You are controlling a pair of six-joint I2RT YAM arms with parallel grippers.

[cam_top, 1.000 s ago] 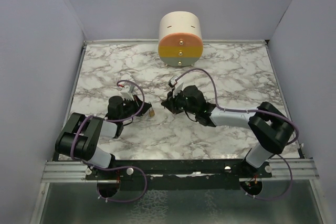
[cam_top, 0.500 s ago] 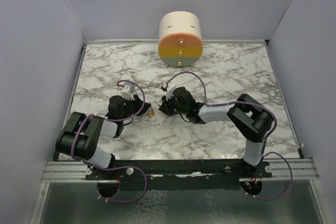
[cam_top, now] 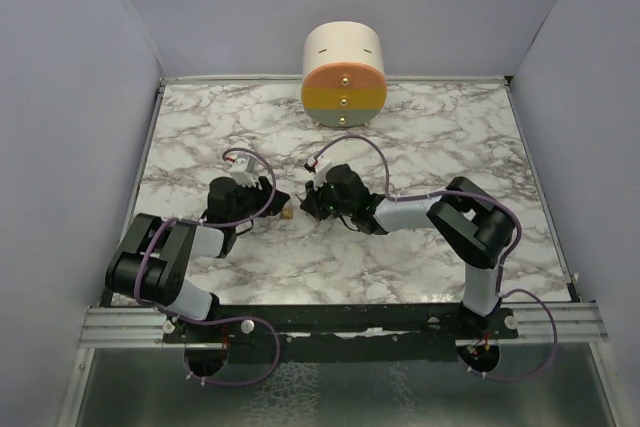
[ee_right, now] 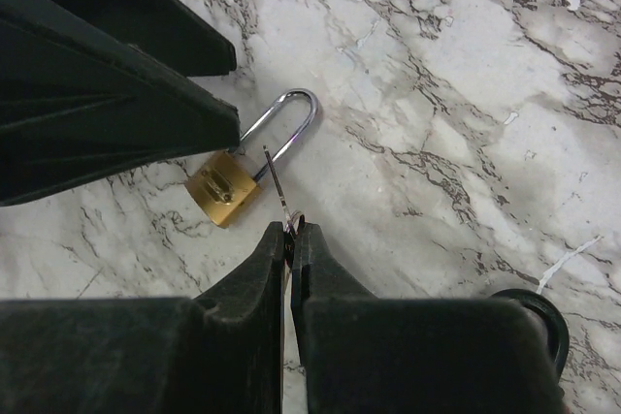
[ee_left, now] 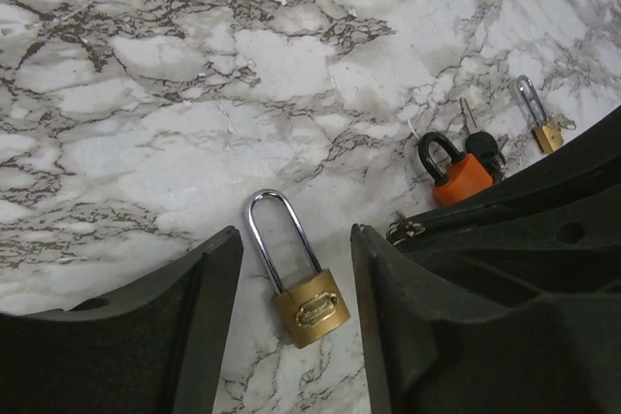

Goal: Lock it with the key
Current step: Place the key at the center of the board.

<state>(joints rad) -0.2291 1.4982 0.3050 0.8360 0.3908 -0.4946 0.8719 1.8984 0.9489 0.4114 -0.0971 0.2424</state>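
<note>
A brass padlock (ee_left: 310, 309) with a long silver shackle lies flat on the marble, between the fingers of my open left gripper (ee_left: 296, 259), which do not touch it. My right gripper (ee_right: 290, 232) is shut on the key (ee_right: 276, 186). Only its thin metal blade shows, sticking out from the fingertips towards the padlock (ee_right: 223, 191) and ending over the shackle. The key's head is hidden between the fingers. In the top view both grippers meet at the padlock (cam_top: 286, 214) in the middle of the table, left gripper (cam_top: 270, 209) on one side and right gripper (cam_top: 306, 207) on the other.
An orange padlock (ee_left: 458, 179) with a black shackle lies just beyond my right gripper, with another black-headed key (ee_left: 483, 147) beside it and a second small brass padlock (ee_left: 545, 131) further right. A cream cylinder with an orange front (cam_top: 343, 75) stands at the back edge.
My left gripper has opened and let go of the brass padlock, which now lies on the table. The right arm has carried the key down towards the padlock.
</note>
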